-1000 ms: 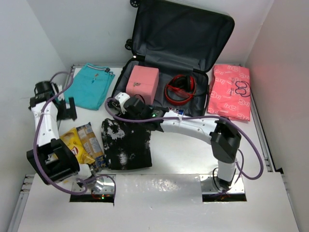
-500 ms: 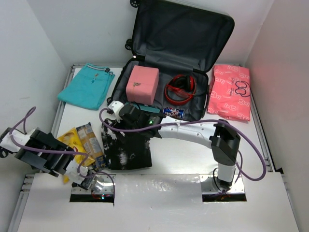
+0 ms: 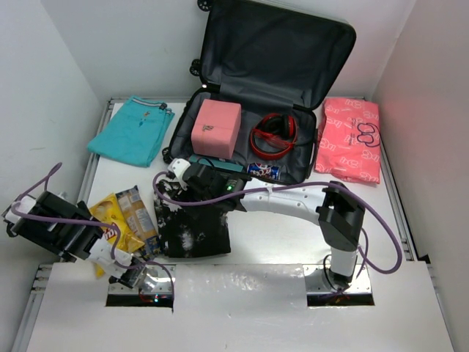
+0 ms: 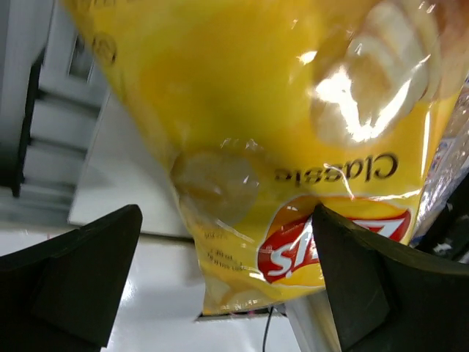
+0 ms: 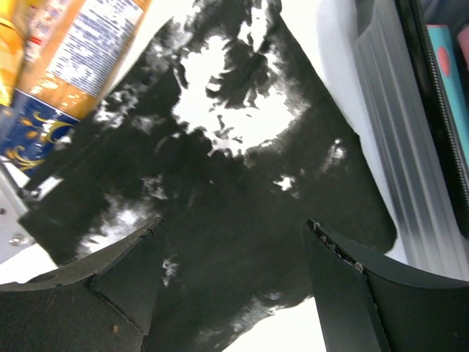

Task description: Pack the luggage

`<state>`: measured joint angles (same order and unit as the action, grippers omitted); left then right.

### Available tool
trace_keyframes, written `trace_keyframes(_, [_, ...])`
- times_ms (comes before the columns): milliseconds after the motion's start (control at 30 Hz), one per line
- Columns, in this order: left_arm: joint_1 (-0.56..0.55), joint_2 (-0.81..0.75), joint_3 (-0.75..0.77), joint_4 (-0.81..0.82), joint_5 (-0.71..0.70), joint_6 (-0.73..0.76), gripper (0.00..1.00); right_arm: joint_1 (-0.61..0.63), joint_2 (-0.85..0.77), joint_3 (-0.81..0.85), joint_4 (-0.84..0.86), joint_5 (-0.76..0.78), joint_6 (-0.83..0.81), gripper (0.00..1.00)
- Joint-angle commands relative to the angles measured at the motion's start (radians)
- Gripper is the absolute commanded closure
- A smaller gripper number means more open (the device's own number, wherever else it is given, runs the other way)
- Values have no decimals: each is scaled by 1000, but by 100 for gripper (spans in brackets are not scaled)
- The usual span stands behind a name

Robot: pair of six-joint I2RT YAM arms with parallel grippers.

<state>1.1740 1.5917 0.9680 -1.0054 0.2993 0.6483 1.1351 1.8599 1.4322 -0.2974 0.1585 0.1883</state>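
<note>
White right arm (image 3: 286,196) reaches left, tool (image 5: 233,229) spread over black garment (image 5: 220,154).

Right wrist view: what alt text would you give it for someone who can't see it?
A folded black cloth with white blotches fills the frame, with the right tool open over it, two black fingers along the bottom edge. An orange-and-blue snack packet shows at top left, the silver ribbed suitcase shell at right.
</note>
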Motion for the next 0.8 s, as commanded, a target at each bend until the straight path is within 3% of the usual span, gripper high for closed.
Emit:
trace_keyframes(0, [-60, 10, -14, 97, -8, -15, 1, 6, -56, 2, 3, 42, -36, 27])
trace_keyframes(133, [-70, 42, -9, 106, -11, -24, 27, 8, -57, 11, -13, 50, -46, 27])
trace_keyframes(300, [-68, 119, 3, 94, 3, -7, 36, 8, -61, 4, -19, 82, -59, 26])
trace_keyframes(367, [-63, 152, 15, 88, 3, -1, 45, 8, -64, 7, -31, 98, -70, 26])
trace_keyframes(400, [-56, 162, 20, 80, 6, 1, 53, 8, -65, 4, -32, 102, -73, 26])
trace_keyframes(433, [-54, 166, 26, 77, 9, -1, 82, 8, -73, 2, -34, 108, -81, 26])
trace_keyframes(467, [-51, 163, 38, 74, 9, -7, 98, 8, -76, -1, -32, 114, -87, 26])
trace_keyframes(767, [-50, 18, 184, -81, 95, 43, 100, 8, -85, -13, -26, 151, -138, 26])
